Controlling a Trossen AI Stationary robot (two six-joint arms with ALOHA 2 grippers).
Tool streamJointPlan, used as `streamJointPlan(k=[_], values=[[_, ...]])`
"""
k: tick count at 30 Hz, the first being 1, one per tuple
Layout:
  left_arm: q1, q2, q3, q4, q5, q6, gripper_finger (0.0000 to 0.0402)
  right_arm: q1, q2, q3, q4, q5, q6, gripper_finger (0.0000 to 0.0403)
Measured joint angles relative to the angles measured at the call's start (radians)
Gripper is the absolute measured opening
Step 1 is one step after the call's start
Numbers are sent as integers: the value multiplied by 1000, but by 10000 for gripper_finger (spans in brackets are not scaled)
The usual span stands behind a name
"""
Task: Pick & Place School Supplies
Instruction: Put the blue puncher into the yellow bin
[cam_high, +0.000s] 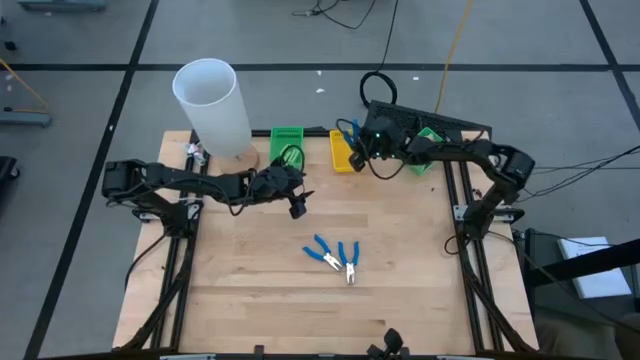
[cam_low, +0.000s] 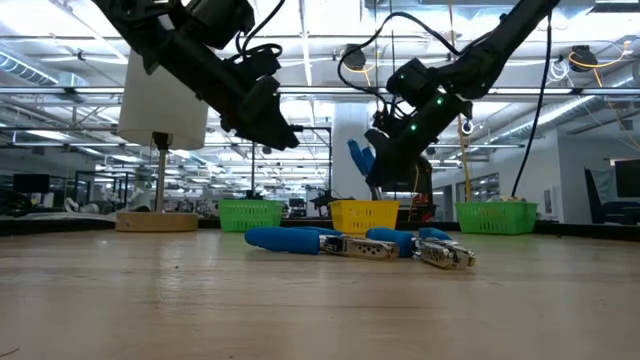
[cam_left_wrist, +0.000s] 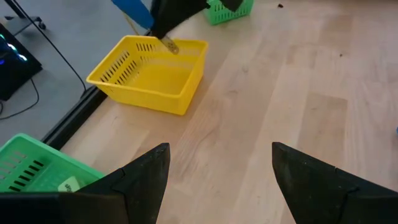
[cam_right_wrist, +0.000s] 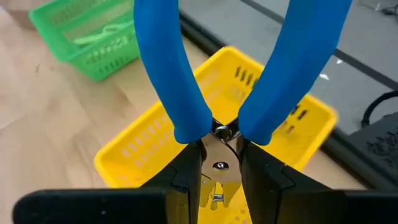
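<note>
A tall white plastic cylinder (cam_high: 212, 105) stands on a round wooden base at the far left of the wooden bench (cam_high: 400, 290). Just right of it, on the far edge, sits a green slotted plastic bin (cam_high: 287, 143) with a pale green piece lying inside. The left gripper (cam_high: 297, 205) hangs above the bench just near of that bin, its two dark fingers (cam_left_wrist: 144, 180) spread wide apart with nothing between them; its wrist view looks down on bare wood. In the middle of the bench, towards the near side, two blue-handled metal pliers (cam_high: 334, 258) lie side by side, touching or nearly so, their jaws pointing to the near right. Right of the green bin, on the far edge, sits a yellow slotted plastic bin (cam_high: 343, 153), empty as far as the left wrist view shows. The right gripper (cam_high: 356, 143) is held directly over this yellow bin, clamped on a third pair of blue-handled pliers (cam_right_wrist: 217, 106) at the metal pivot, the blue handles pointing away from the gripper. A second green slotted bin (cam_high: 426, 148) stands at the far right, mostly hidden beneath the right arm
</note>
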Motion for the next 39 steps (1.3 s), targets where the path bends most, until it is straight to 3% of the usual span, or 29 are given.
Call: streamJointPlan(k=[39], values=[[2,0,1,-9,0,1,285,33,25,0,-80,1,29,88]])
